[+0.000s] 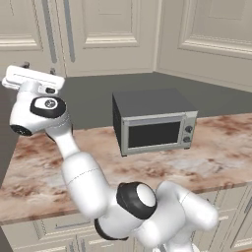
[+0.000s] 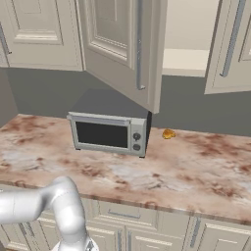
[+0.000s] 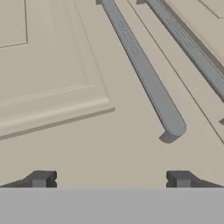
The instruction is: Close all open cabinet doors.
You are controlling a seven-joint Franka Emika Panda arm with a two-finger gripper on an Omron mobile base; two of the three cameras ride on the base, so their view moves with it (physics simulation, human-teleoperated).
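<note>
My gripper (image 3: 109,179) is open with nothing between its fingertips (image 3: 41,178), held close in front of a closed cream cabinet door (image 3: 52,65). That door's grey bar handle (image 3: 146,74) ends just above and right of the fingers, and a second handle (image 3: 188,39) belongs to the neighbouring door. In the left base view my hand (image 1: 32,79) is raised at the upper left, below the paired handles (image 1: 49,29). One cabinet door (image 2: 122,49) stands swung out over the toaster oven (image 2: 109,133). Another door (image 2: 230,44) hangs open at the right, with the cabinet shelf (image 2: 188,60) showing between them.
The marbled counter (image 2: 186,171) carries the toaster oven and a small orange item (image 2: 168,134) to the right of it. Drawers and low doors (image 2: 122,213) run under the counter edge. The open door (image 1: 211,34) juts forward above the oven's right side.
</note>
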